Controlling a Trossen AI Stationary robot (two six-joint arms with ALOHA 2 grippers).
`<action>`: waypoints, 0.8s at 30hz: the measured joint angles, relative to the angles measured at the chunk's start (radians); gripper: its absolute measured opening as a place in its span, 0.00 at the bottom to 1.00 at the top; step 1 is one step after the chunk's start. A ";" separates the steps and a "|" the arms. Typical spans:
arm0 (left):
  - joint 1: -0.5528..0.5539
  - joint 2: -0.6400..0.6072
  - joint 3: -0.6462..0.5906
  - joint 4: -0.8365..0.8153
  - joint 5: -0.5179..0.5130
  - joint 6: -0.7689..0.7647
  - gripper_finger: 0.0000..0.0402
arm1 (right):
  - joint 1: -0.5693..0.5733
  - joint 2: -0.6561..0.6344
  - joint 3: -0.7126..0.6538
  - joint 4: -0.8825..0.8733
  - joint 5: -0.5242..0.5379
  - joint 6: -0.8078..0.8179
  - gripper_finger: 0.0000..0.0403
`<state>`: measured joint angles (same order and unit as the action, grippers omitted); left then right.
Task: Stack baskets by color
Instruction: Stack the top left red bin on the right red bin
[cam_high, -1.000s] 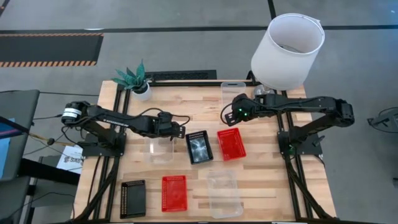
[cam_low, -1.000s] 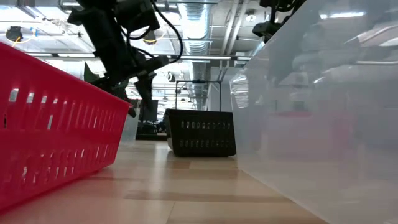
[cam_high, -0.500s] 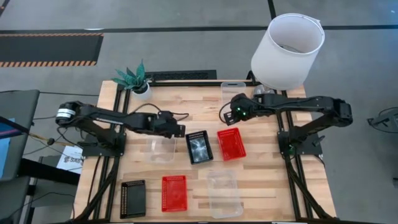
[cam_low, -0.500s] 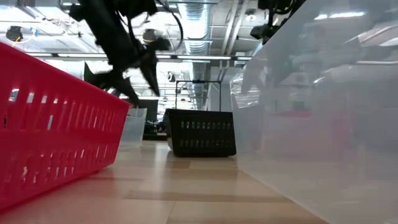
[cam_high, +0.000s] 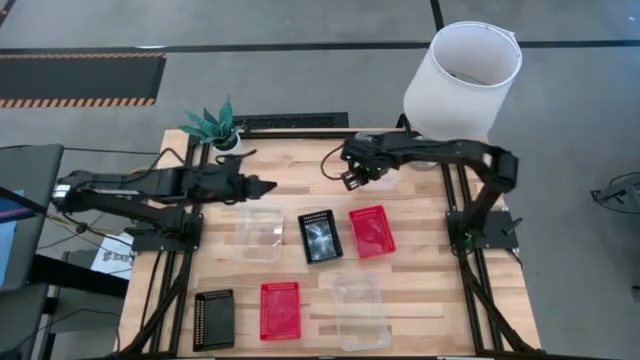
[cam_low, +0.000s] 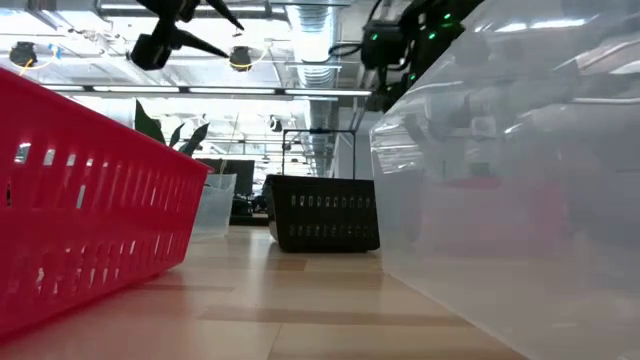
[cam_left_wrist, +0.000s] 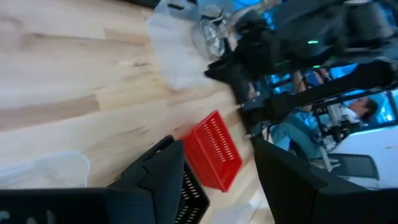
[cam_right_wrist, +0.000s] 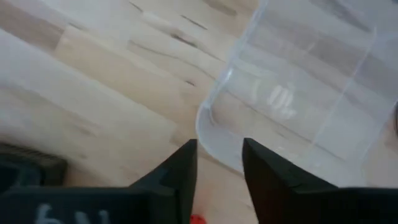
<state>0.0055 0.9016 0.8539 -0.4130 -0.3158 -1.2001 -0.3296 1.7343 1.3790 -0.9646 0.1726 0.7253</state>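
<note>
My right gripper (cam_high: 351, 179) hangs open over the far middle of the table, pointing steeply down. Its fingers stand just above the corner rim of a clear basket (cam_right_wrist: 298, 87) that lies at the far right (cam_high: 372, 142); I see no touch. My left gripper (cam_high: 268, 184) is open and lifted, at the far left, with nothing between its fingers (cam_left_wrist: 165, 177). In the table's middle rest a clear basket (cam_high: 258, 232), a black basket (cam_high: 320, 236) and a red basket (cam_high: 372, 230). Along the near edge rest a black basket (cam_high: 213, 320), a red one (cam_high: 280, 310) and a clear one (cam_high: 360, 310).
A large white lampshade (cam_high: 462, 82) stands at the far right corner, and a small potted plant (cam_high: 218, 128) at the far left. Bare wood lies between the middle row and the near row of baskets. A person (cam_left_wrist: 298, 130) sits in the room beyond the table.
My left gripper has risen and drawn back toward the table's left and far edges, away from the clear basket in the middle, which has stayed in place. My right arm has swung out, carrying its gripper a little toward the table's left and tipping it further downward.
</note>
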 joint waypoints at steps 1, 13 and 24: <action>0.000 -0.010 0.000 -0.001 -0.006 0.005 0.46 | -0.003 0.018 0.011 -0.005 0.001 -0.002 0.41; 0.000 -0.031 0.000 -0.028 -0.005 0.022 0.46 | -0.029 0.167 0.073 -0.029 0.039 -0.016 0.61; 0.050 -0.344 0.000 -0.231 -0.164 -0.024 0.46 | -0.031 0.202 0.073 -0.033 0.026 0.008 0.13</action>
<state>0.0558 0.5576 0.8540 -0.6444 -0.4796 -1.2236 -0.3605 1.9365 1.4521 -0.9980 0.1989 0.7329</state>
